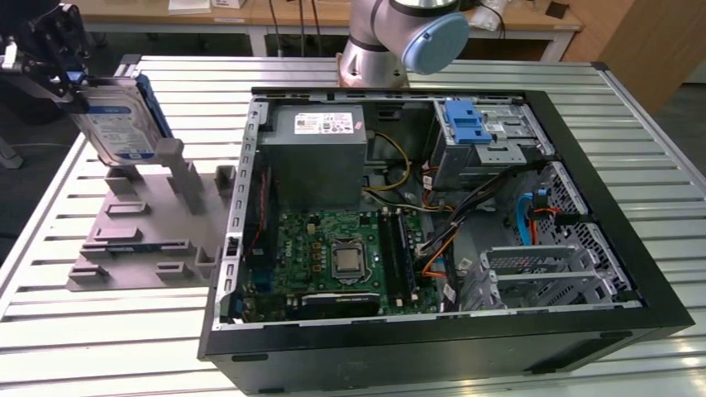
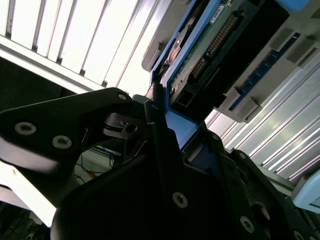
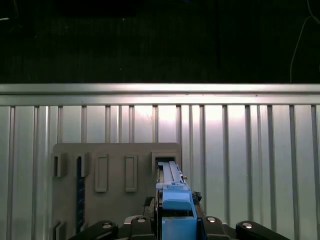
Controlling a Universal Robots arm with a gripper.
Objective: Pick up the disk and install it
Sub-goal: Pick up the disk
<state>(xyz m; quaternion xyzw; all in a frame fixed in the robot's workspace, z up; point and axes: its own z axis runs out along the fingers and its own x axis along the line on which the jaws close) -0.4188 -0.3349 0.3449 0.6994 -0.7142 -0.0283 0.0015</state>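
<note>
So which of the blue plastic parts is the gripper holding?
The carrier bracket framing the disk, held in the gripper above the grey fixture at the exterior view's left. The other, a latch, sits on the drive cage.

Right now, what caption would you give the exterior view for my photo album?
Robot hand holds the disk tilted above the grey holder plate, beside the open computer case.
</note>
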